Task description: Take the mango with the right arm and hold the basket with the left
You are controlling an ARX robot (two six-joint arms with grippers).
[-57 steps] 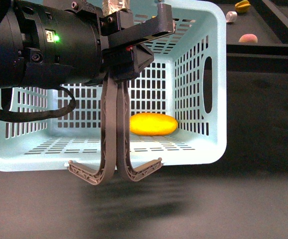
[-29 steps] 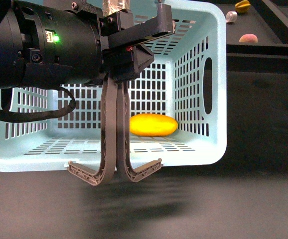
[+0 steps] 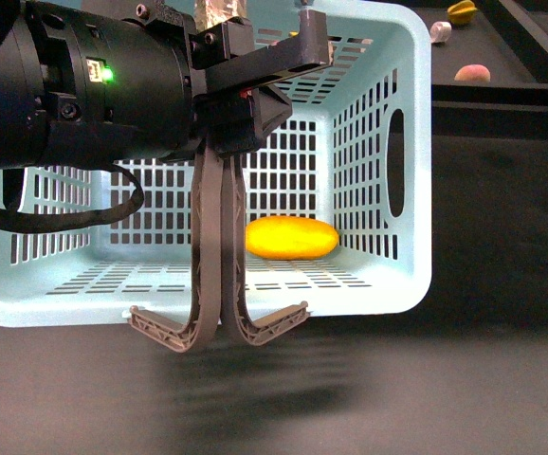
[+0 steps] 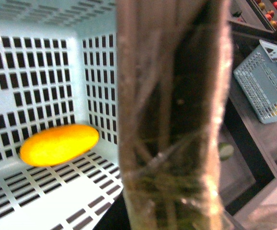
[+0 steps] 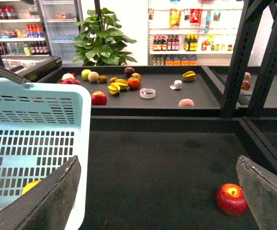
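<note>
- mango point(image 3: 291, 238) is lying inside the basket point(image 3: 350, 301), toward its near right corner. Nothing is touching it.
- the basket is held up over the left half of the counter point(image 3: 464, 379), close to the near edge.
- left gripper point(image 3: 219, 327) hangs right in front of the basket's near rim. Its fingers are pressed together with the tips curling outward. Can't tell if they've actually got hold of the rim or are just resting against it, and the left wrist view is too blurry to help.
- right gripper point(image 5: 157, 165) is off to the basket's right over bare counter. Its fingers are spread wide with nothing between them.
- there's a red apple point(image 5: 231, 199) near the right edge of the counter. It's not part of the job.
- my read on progress: the mango's in the basket and the right fingers are empty, so the mango part looks pretty much done.
- what's left, I'd guess, is the left arm letting go of the basket.
</note>
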